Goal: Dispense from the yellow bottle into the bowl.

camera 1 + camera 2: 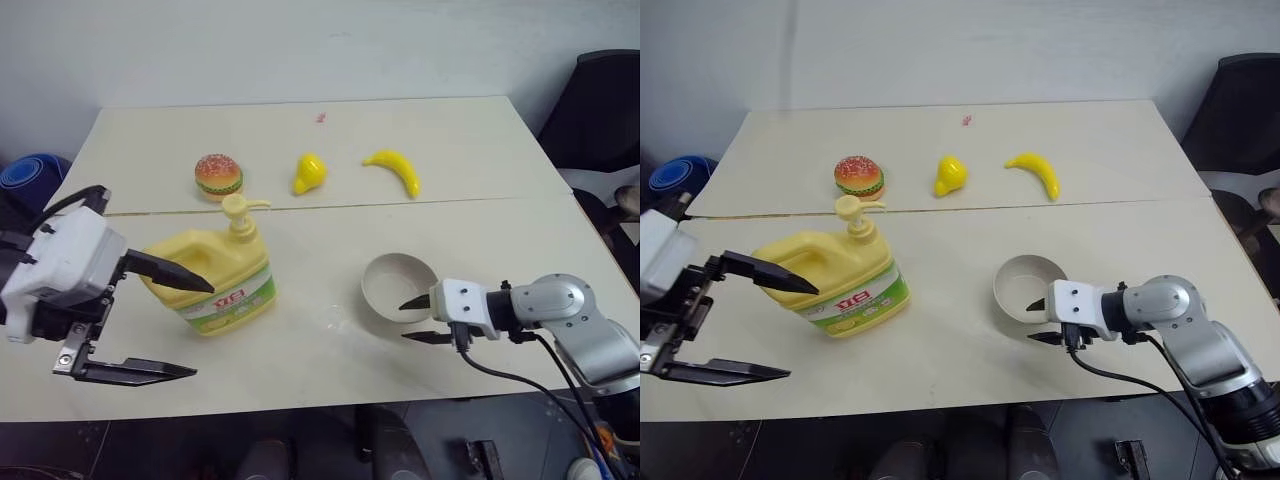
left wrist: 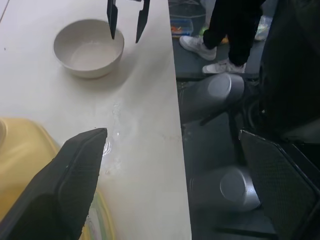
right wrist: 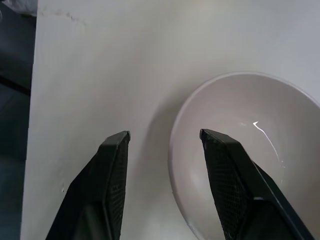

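Bottle first: we saw the yellow bottle (image 1: 215, 285) standing upright on the near half of the table (image 1: 330, 365), toward the robot's left, its long axis vertical. Its pump top (image 1: 240, 213) rose at the far end of the body, the spout pointing to the robot's right, and the label (image 1: 232, 303) faced the robot. The handle side lay toward the left.

We found the left gripper (image 1: 175, 325) at the bottle's near left, its fingers spread wide apart and holding nothing. The upper finger (image 1: 168, 271) crossed in front of the bottle's handle end; whether it touched we could not tell. The lower finger (image 1: 135, 372) hung over the table edge.

The bowl (image 1: 398, 287) sat upright on the table to the robot's right of the bottle, well apart from it. We saw the right gripper (image 1: 417, 320) at the bowl's near rim, its jaws partly apart and straddling that rim without gripping it: one fingertip (image 3: 216, 137) over the inside, the other (image 3: 118, 140) outside above the table.

Beyond the seam lay a toy burger (image 1: 218, 176), a yellow pear (image 1: 309, 173) and a banana (image 1: 394, 170).
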`<action>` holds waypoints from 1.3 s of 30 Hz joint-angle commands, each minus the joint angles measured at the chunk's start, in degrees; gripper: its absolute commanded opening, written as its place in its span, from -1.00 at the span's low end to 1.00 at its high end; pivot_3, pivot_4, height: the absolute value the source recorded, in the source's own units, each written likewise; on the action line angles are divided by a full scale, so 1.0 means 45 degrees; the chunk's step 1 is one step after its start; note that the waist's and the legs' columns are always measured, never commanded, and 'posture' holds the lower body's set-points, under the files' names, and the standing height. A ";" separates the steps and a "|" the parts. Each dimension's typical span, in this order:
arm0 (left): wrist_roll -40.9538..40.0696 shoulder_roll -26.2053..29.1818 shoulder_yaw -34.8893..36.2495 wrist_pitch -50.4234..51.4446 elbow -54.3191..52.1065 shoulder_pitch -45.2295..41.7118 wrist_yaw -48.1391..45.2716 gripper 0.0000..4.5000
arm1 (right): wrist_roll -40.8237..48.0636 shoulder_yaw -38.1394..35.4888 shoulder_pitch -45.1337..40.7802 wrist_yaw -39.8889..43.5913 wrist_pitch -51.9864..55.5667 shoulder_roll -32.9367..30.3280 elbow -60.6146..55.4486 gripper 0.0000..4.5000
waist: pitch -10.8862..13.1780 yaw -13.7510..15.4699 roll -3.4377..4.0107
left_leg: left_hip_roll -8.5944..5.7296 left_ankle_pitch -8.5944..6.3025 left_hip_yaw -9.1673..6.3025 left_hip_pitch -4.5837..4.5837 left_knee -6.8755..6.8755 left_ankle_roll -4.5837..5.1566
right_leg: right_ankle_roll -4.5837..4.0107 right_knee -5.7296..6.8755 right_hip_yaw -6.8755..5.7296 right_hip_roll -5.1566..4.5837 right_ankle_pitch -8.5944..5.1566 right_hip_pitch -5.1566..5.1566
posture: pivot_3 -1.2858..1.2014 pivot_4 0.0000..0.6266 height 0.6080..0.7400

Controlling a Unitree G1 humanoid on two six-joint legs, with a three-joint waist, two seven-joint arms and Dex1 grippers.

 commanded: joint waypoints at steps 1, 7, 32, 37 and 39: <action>0.0195 -0.0103 -0.0243 -0.0336 -0.0203 -0.0359 0.0271 1.00 | -0.0555 0.0275 -0.0167 -0.0440 -0.0555 0.0375 0.0307 0.02 | -0.0001 0.0000 -0.0001 | -0.0001 -0.0001 0.0000 -0.0002 0.0001 0.0002 | 0.0000 -0.0003 0.0000 -0.0001 0.0000 -0.0001 | 0.03 -0.52 1.00; 0.0181 -0.0159 -0.0867 -0.0400 -0.0201 -0.1014 0.0673 1.00 | -0.1254 0.0832 -0.0433 -0.0936 -0.1316 0.1153 0.1255 -0.14 | -0.0005 0.0006 -0.0007 | -0.0004 -0.0005 -0.0002 -0.0001 0.0011 0.0010 | 0.0001 -0.0002 0.0001 -0.0002 0.0001 0.0006 | 0.03 -0.52 1.00; 0.0857 -0.0299 -0.2165 -0.0194 0.4800 -0.5459 0.2500 1.00 | -0.0069 0.1515 -0.6089 0.1558 0.2011 0.2093 0.1310 -0.98 | -0.0001 -0.0088 -0.0012 | 0.0007 -0.0007 0.0006 0.0010 0.0026 0.0013 | -0.0014 0.0017 0.0001 0.0015 0.0016 -0.0006 | 0.03 -0.52 1.00; 0.1310 -0.0801 -0.3151 -0.0673 0.5391 -0.6228 0.1988 0.58 | -0.0425 0.2576 -0.8966 0.2130 0.2477 0.3533 0.2788 -1.00 | -0.0002 -0.0061 -0.0014 | 0.0031 -0.0017 0.0000 -0.0005 0.0011 -0.0006 | -0.0032 0.0006 -0.0049 0.0046 0.0006 -0.0025 | 0.03 -0.52 1.00; 0.1496 -0.1083 -0.3492 -0.0809 0.5283 -0.6335 0.1959 0.27 | -0.0653 0.2971 -0.9736 0.2374 0.2304 0.3949 0.3397 -1.00 | -0.0002 -0.0054 -0.0015 | 0.0021 -0.0026 0.0001 -0.0016 0.0026 0.0008 | -0.0032 0.0010 -0.0106 0.0018 0.0006 -0.0028 | 0.03 -0.52 1.00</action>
